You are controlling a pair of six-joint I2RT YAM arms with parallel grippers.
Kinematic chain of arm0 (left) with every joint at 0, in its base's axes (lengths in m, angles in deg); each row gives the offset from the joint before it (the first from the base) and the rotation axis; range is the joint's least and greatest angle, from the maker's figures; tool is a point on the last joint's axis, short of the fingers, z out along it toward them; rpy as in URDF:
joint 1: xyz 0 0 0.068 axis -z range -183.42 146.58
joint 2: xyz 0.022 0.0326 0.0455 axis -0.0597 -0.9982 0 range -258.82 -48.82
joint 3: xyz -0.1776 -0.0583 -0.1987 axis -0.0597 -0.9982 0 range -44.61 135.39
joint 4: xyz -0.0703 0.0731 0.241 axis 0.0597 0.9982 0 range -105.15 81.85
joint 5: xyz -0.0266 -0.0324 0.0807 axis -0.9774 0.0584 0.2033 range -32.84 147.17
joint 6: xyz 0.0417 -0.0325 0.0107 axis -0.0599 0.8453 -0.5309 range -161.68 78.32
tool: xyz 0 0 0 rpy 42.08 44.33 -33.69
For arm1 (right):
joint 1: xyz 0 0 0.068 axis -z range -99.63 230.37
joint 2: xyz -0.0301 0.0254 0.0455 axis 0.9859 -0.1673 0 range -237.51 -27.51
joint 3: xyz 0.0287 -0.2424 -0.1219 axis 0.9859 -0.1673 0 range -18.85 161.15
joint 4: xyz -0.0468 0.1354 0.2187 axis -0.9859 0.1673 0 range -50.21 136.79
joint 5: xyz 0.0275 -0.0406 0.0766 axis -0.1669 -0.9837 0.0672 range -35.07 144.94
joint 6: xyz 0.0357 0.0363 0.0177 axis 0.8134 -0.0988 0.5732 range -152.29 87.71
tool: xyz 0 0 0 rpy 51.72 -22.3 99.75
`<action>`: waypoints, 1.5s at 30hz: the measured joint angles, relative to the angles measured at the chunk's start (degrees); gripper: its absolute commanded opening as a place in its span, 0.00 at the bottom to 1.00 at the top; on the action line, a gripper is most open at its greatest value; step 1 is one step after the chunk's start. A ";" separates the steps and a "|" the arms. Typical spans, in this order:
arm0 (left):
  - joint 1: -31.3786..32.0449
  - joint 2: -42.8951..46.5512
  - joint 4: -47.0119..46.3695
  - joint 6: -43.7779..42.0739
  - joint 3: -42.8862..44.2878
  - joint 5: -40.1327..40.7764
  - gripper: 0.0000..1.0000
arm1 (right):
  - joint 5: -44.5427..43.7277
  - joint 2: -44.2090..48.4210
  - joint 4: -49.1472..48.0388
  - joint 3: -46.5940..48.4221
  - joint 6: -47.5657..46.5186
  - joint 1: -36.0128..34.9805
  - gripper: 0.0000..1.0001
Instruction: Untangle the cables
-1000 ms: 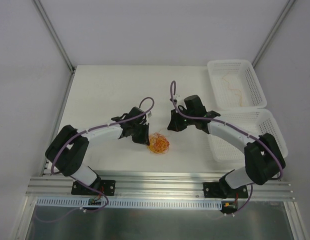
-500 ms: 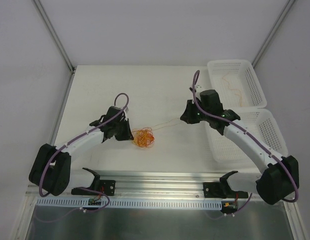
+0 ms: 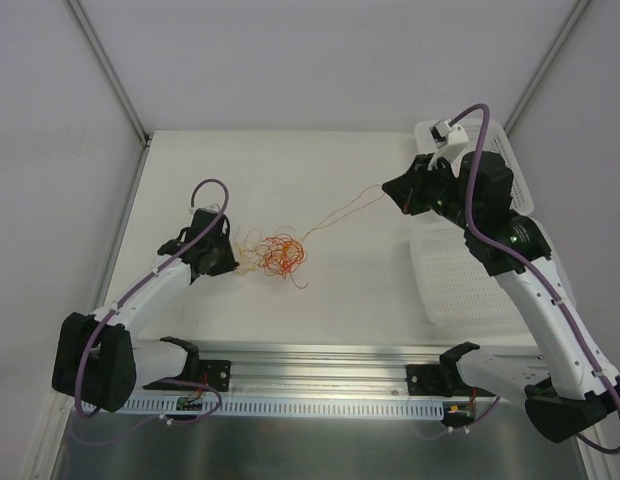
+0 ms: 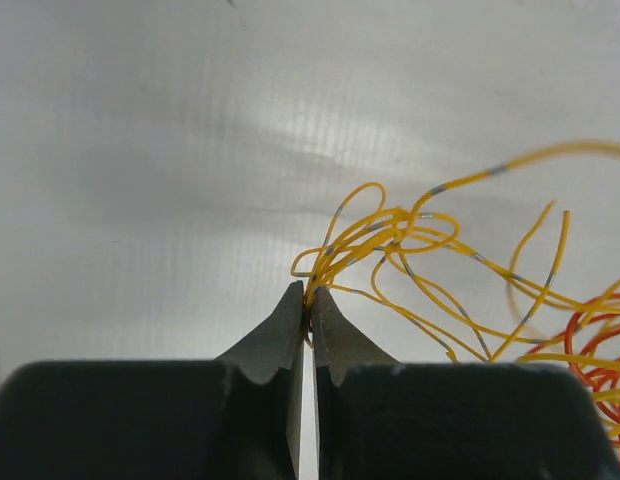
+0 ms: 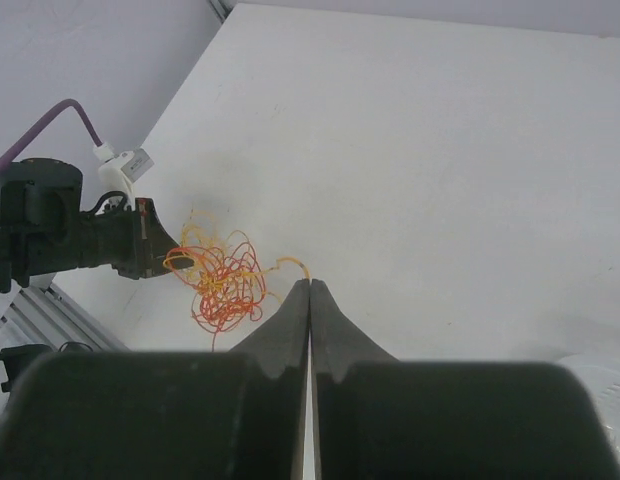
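Note:
A tangle of thin red-orange and yellow-orange cables (image 3: 278, 255) lies on the white table (image 3: 290, 170). My left gripper (image 3: 230, 263) is at the tangle's left side, shut on yellow loops (image 4: 370, 235). My right gripper (image 3: 392, 190) is raised near the far right, shut on one yellow-orange cable (image 3: 340, 212) that stretches from the tangle up to it. The right wrist view shows the tangle (image 5: 225, 280) below, with the cable's end (image 5: 295, 264) at my shut fingertips (image 5: 310, 283).
Two white mesh baskets stand at the right: the far one (image 3: 510, 170) holds a pale cable (image 3: 468, 178), the near one (image 3: 455, 280) lies under my right arm. The aluminium rail (image 3: 320, 375) runs along the front edge.
Both arms have pulled apart: the left gripper moved left with the tangle, the right gripper rose to the far right. The clump loosened and one cable drew out in two slack strands.

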 measured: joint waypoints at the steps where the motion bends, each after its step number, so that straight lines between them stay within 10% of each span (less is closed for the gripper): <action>1: -0.66 0.00 0.61 0.09 0.28 0.85 0.00 | 0.04 0.02 0.24 0.63 -0.09 0.00 0.01; 23: -17.22 -2.05 7.43 -0.04 8.46 3.10 0.05 | 5.33 -2.67 -1.36 -5.33 0.63 1.16 0.01; 25: -17.25 -2.05 7.10 -0.90 8.94 -1.79 0.06 | 4.22 -6.29 -1.11 -9.27 1.29 0.44 0.14; 34: -5.53 1.25 5.55 -3.63 11.80 -19.21 0.36 | -1.81 -16.55 4.68 -13.42 1.53 -6.78 0.71; 40: 1.09 5.16 3.02 -5.57 14.49 -20.92 0.77 | -2.67 -16.55 3.67 -10.86 0.57 -10.01 0.73; 45: 1.07 7.45 2.49 -4.79 11.28 -15.39 0.81 | -2.58 -17.46 2.08 -9.05 0.22 -13.14 0.73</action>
